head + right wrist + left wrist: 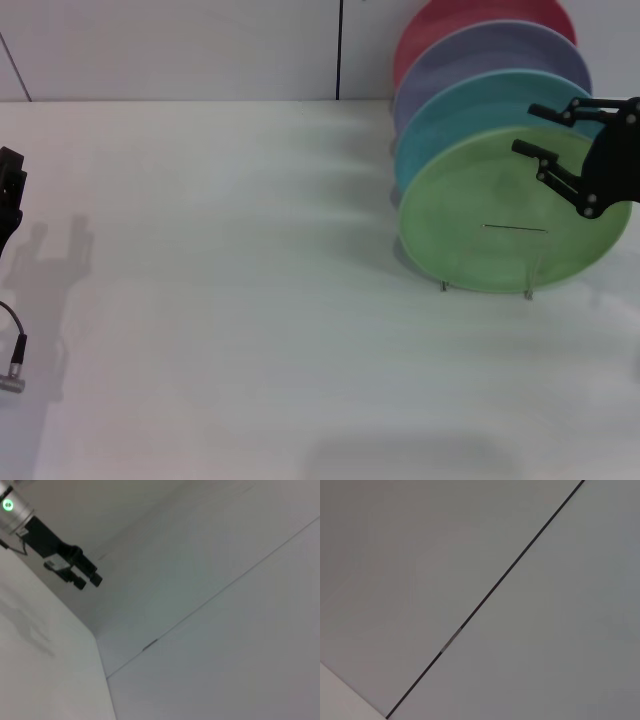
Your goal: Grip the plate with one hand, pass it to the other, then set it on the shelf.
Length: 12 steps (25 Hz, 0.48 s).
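My right gripper is at the upper right edge of the green plate. Its two black fingers stand apart, so it is open and holds nothing. One finger crosses in front of the plate face, the other is higher, before the teal plate. Whether a finger touches the green plate I cannot tell from the head view.

The green plate stands upright in the rack, at the front of the row, facing me. Of the rack I see only two thin wire feet under the plate rim, resting on the table, and a thin wire across the face of the green plate.

I count four plates in the rack, one behind another: green in front, then teal, then lavender, then red (each one partly hidden by the plate before it).

My left gripper is far away at the left edge of the table, and only a part of it shows in the head view. In the right wrist view it appears farther off, with its fingers close together, but I cannot tell surely if it is shut. A cable with a plug hangs below it.

The left wrist view shows only a plain wall with one dark seam.
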Tool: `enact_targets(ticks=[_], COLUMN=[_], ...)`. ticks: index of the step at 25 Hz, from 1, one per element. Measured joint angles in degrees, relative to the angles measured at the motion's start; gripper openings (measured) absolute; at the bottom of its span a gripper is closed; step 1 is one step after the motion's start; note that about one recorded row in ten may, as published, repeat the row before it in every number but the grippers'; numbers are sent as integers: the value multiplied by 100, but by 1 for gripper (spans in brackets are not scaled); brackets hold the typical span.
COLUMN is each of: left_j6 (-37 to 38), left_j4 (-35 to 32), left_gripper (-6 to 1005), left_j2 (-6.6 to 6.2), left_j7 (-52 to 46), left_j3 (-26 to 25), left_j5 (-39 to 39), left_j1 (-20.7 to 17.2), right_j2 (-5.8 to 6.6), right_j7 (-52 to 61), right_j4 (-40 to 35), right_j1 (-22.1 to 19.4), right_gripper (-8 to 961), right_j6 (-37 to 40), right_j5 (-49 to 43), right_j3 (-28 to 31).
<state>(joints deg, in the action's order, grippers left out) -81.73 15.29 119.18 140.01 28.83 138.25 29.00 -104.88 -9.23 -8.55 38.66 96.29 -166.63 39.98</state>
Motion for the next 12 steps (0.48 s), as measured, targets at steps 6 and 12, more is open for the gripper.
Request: enact_targets(ticks=[6,12], left_j6=[0,0], left_j4=[-10,-73], left_gripper=[618,618], left_j2=[0,0], left_j7=[0,31], left_j3=[1,27], left_j5=[0,-1], left_j1=[-7,-40], right_j2=[-30,-284], right_j7=[0,474], right_j4=[-29,-20], right_j1=[-60,-230], right_gripper=[289,289], right_j6=[452,1789], right_j5=[24,838], right_j3=[48,57])
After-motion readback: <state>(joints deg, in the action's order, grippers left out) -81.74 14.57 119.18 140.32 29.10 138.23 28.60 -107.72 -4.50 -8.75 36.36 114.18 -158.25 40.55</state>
